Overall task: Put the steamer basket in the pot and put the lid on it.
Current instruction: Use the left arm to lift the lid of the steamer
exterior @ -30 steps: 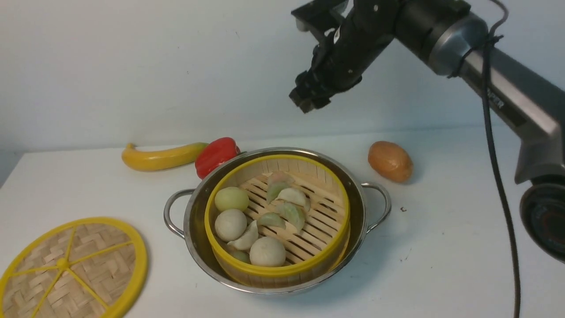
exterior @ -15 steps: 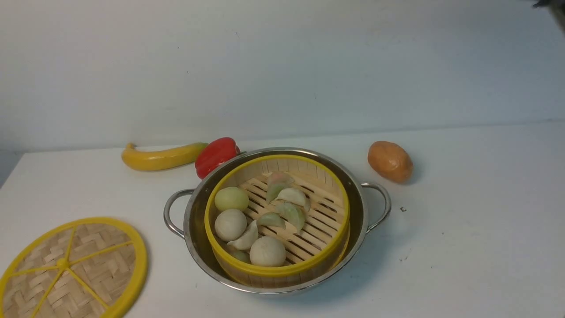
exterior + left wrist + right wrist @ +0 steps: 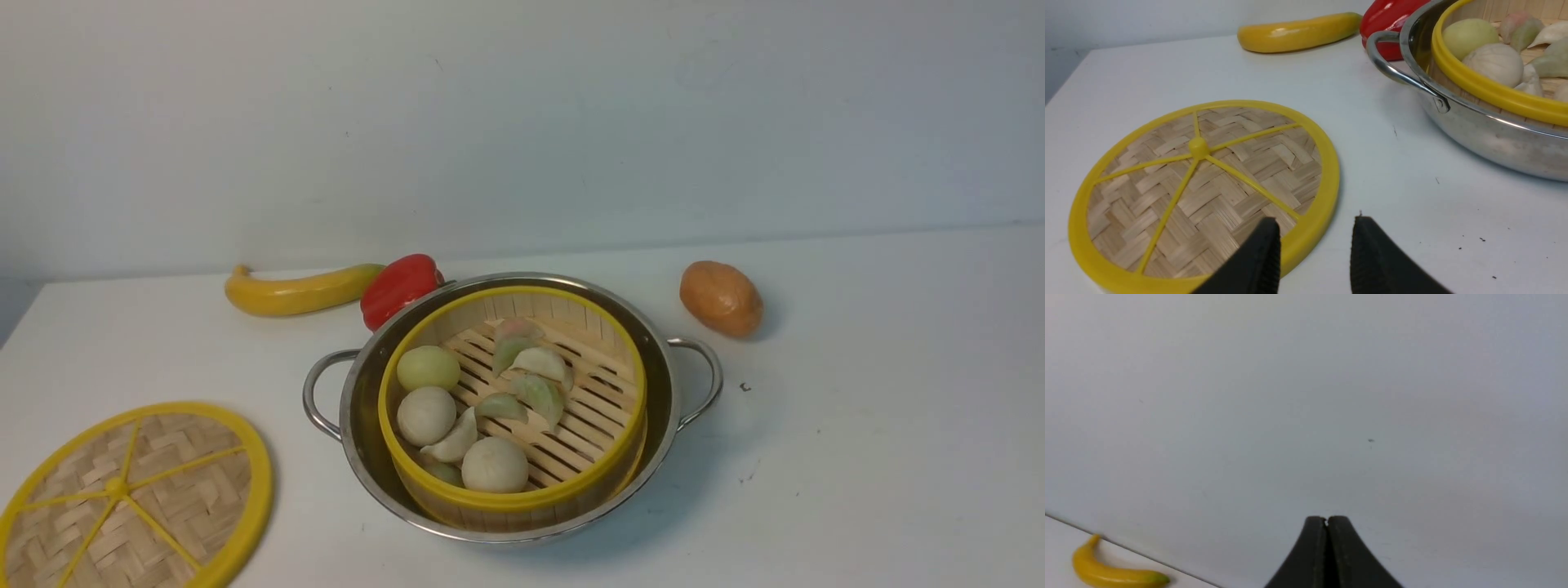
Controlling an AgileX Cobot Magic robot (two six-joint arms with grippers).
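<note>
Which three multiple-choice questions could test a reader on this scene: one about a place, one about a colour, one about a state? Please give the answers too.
1. Where is the round bamboo steamer basket with the yellow rim?
A. inside the wide shiny steel pot
B. upside down beside it
C. held in the air

2. What colour is the bell pepper behind the pot?
A. green
B. red
C. purple

3. What is the state of the flat round woven-bamboo lid with yellow spokes?
A. closing the basket
B. lying flat on the white table
C. standing on its edge

Answers:
1 A, its yellow rim sits within the steel rim.
2 B, its skin is glossy red.
3 B, it lies unheld, with the left gripper open near its rim.
</note>
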